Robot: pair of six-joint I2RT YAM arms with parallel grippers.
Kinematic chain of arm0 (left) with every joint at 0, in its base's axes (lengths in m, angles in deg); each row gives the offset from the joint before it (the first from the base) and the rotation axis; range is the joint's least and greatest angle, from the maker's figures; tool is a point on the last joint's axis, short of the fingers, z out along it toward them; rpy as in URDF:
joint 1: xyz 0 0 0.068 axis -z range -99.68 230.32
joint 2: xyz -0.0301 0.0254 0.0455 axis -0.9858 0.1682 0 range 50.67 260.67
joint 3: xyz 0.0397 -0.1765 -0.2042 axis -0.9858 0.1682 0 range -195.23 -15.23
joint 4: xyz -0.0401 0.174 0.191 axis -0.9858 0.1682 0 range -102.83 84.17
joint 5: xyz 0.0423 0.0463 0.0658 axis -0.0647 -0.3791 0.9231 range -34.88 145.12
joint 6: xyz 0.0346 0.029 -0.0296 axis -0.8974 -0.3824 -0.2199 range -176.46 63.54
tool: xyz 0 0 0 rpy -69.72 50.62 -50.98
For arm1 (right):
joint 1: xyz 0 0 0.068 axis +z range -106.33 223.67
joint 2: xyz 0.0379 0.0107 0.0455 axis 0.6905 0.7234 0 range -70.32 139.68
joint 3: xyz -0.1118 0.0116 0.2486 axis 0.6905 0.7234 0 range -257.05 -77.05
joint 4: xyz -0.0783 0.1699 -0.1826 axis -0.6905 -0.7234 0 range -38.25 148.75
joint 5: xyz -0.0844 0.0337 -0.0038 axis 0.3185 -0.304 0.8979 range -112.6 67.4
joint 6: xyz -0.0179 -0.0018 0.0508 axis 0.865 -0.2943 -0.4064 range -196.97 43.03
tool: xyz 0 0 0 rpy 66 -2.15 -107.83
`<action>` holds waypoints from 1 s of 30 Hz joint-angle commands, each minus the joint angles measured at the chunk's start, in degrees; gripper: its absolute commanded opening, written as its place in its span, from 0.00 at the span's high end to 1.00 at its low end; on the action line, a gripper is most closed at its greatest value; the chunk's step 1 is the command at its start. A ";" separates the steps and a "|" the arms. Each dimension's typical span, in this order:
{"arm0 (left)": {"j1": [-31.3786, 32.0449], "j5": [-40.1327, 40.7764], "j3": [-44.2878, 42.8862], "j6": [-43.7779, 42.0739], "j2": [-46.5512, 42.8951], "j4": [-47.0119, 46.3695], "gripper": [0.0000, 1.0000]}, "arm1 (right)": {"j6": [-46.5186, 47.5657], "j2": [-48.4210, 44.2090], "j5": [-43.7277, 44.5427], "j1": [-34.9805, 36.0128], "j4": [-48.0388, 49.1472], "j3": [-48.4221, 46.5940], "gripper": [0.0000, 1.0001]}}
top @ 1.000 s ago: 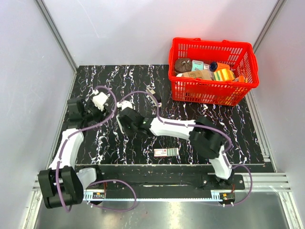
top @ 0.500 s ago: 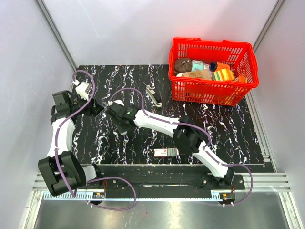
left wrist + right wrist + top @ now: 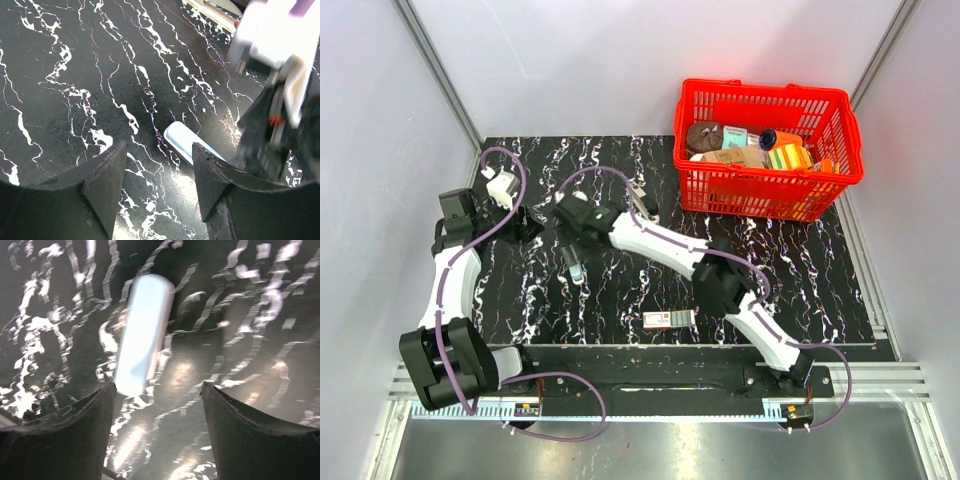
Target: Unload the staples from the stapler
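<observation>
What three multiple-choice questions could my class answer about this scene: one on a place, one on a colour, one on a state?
1. Where is the stapler? A left of the basket; B inside it; C in a claw.
2. The basket is: A blue; B red; C green.
3. The right claw is: A shut on the stapler; B shut on a box; C open.
Key: A, it lies on the table beside the basket; B, its mesh is red; C, its fingers stand apart, gripping nothing.

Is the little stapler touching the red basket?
Apart. The top view shows bare black table between the stapler and the basket.
</observation>
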State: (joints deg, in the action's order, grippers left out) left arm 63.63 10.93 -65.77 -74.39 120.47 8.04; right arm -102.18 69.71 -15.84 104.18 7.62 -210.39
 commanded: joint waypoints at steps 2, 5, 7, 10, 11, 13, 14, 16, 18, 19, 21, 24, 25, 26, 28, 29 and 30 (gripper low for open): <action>2.00 2.34 -3.59 2.29 -0.11 -2.84 0.41 | 7.70 -13.80 5.09 -12.33 6.55 7.55 0.23; 6.39 7.78 -3.86 2.81 -0.10 -3.63 0.42 | 12.81 -13.39 6.16 -17.86 9.56 8.71 0.22; 8.68 8.50 -3.51 3.51 0.07 -4.60 0.42 | 15.53 -10.49 7.12 -19.98 9.39 6.35 0.22; 11.58 9.64 -3.42 4.22 0.95 -5.48 0.42 | 18.17 -4.96 9.49 -22.01 7.81 1.26 0.22; 12.29 9.99 -3.42 4.22 1.21 -5.83 0.42 | 18.53 -3.72 9.93 -22.28 7.63 0.11 0.22; 13.34 10.34 -3.33 4.31 2.00 -6.18 0.42 | 18.97 -1.96 9.85 -22.89 8.15 -1.48 0.22; 13.61 10.43 -3.51 4.31 2.35 -6.10 0.42 | 18.97 -1.25 9.59 -23.24 8.68 -1.75 0.22; 13.79 10.26 -3.51 4.22 2.80 -6.10 0.41 | 19.06 -0.46 8.53 -23.42 9.47 -2.27 0.22; 13.87 10.43 -3.33 3.96 2.97 -6.36 0.41 | 18.62 0.51 7.48 -23.42 9.65 -3.06 0.23; 13.88 10.43 -3.25 3.78 3.06 -6.45 0.41 | 18.36 1.03 7.39 -23.42 9.65 -3.24 0.25; 13.88 10.61 -3.16 3.87 3.24 -6.62 0.41 | 17.66 1.74 6.77 -23.42 9.56 -3.42 0.28; 13.79 10.87 -2.89 3.96 3.06 -6.98 0.41 | 16.95 2.97 5.81 -23.33 9.56 -3.16 0.32; 13.96 10.87 -2.81 4.05 3.06 -7.15 0.41 | 16.60 3.32 5.02 -23.42 9.56 -2.89 0.33; 13.96 10.87 -2.72 4.13 3.06 -7.24 0.41 | 16.42 3.50 4.66 -23.42 9.65 -2.46 0.36; 14.14 11.05 -2.63 4.22 3.06 -7.33 0.41 | 15.64 4.02 4.05 -23.25 9.65 -2.02 0.42; 14.14 11.31 -2.54 4.22 3.06 -7.33 0.41 | 15.20 4.03 3.96 -23.16 9.74 -1.67 0.46; 14.23 11.57 -2.45 4.22 3.06 -7.24 0.41 | 14.84 3.94 3.78 -23.07 9.74 -1.40 0.51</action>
State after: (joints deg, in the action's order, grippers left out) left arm 77.42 21.05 -66.89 -70.96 123.81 3.73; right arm -85.66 73.14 -10.27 80.53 16.01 -210.54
